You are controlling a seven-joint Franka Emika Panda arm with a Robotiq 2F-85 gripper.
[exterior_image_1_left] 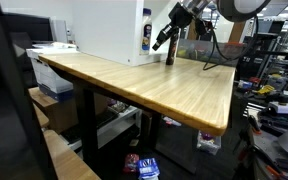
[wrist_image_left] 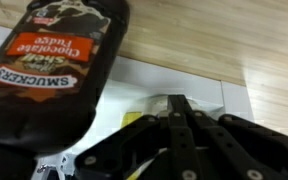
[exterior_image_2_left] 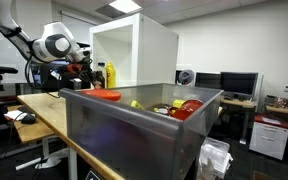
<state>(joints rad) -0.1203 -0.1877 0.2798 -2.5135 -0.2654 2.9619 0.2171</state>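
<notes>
Gripper closed, empty | fudge bottle just beside | near table back edge

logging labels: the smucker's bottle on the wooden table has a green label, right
Not quite: the label on the bottle is orange, not green, as the wrist view shows. It is a Smucker's bottle on the wooden table.

Bright, even overhead office light; wrist view blurred close up.
</notes>
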